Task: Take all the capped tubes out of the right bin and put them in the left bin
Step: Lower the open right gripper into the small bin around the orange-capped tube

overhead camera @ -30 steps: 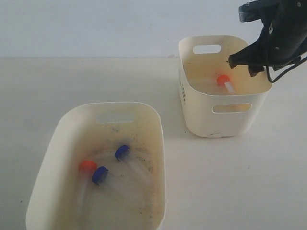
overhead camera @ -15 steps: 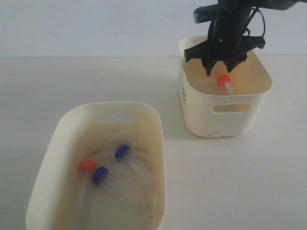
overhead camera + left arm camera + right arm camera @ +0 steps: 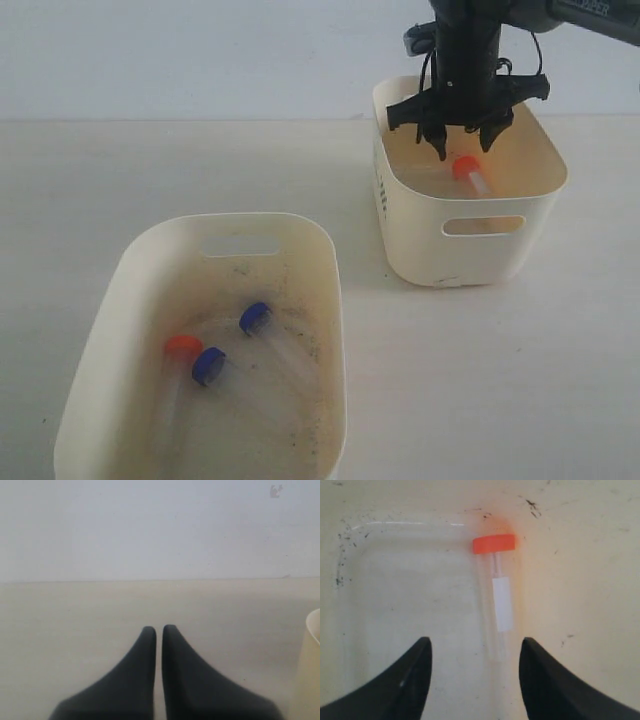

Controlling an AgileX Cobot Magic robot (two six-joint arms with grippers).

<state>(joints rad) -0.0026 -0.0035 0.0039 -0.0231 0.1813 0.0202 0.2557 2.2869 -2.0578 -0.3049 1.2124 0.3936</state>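
Swinging in from over the far right corner of the right bin (image 3: pixel 450 250), my right gripper (image 3: pixel 463 150) has turned to point steeply down and now hangs above the bin's middle, lower than it stood half a second ago. Its jaws are spread apart and grasp nothing. The wrist view shows them straddling the orange-capped tube (image 3: pixel 499 595), which lies flat on the right bin's floor near one wall. The clear body runs between the two fingertips without touching either, and the cap points away from the wrist. That tube has not shifted during the approach. I judge the alignment step all but finished: what remains is to drop onto the tube, close on its body and lift it clear of the rim. The tube sits slightly toward one finger rather than centred, so I would watch for it rolling aside as the jaws close. I see no other tube inside the right bin, so this looks like the last one to carry. Well apart from the right bin, nearer the exterior camera, the left bin (image 3: pixel 100 350) already holds two blue-capped tubes (image 3: pixel 255 318) and a second orange tube (image 3: pixel 183 347) on its speckled floor, unmoved. My left gripper (image 3: pixel 159 630) is clenched with nothing between its fingers, parked low over the bare table (image 3: pixel 75 610) and out of the exterior view.
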